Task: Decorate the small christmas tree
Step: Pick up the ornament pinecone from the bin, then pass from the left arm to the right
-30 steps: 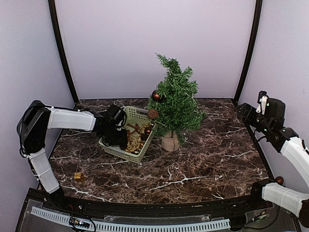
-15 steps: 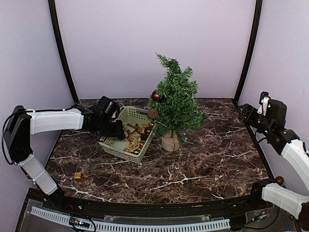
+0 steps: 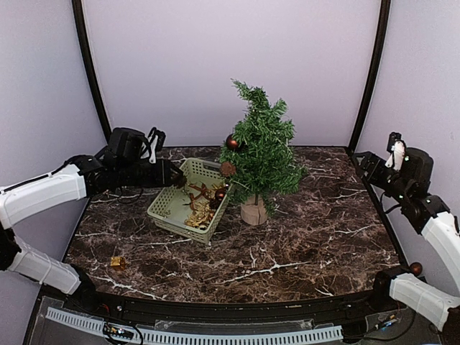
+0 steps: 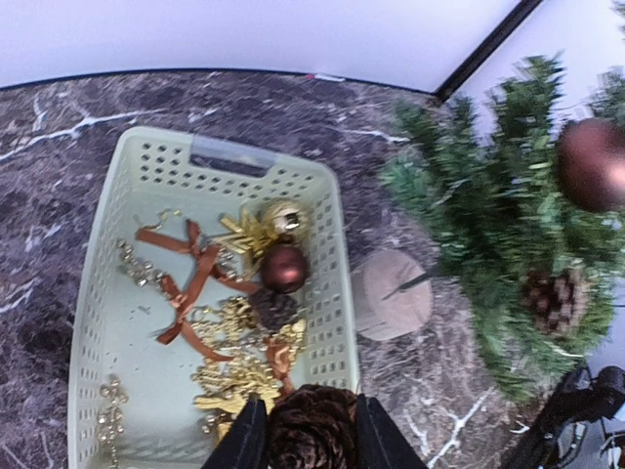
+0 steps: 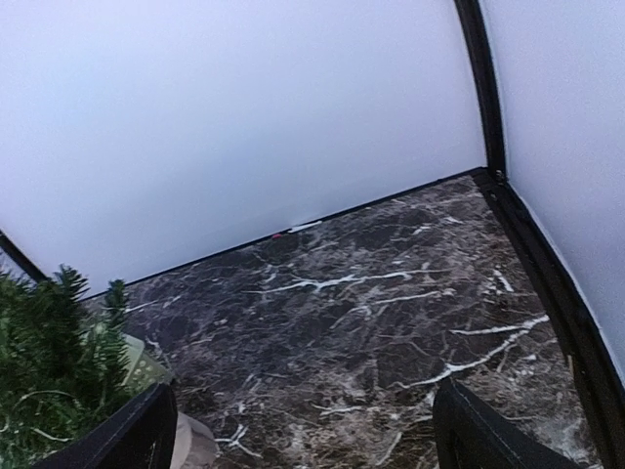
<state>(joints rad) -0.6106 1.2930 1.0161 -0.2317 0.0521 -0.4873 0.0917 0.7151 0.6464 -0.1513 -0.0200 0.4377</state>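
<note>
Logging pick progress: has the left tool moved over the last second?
Yes. The left tool, shut on a pine cone, has risen out of the basket toward its left rim.

The basket sits just left of the small christmas tree.

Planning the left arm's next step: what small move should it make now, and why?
Probably swing the left gripper right toward the tree: it is shut on a pinecone above the basket, and the tree stands just right of that basket.
</note>
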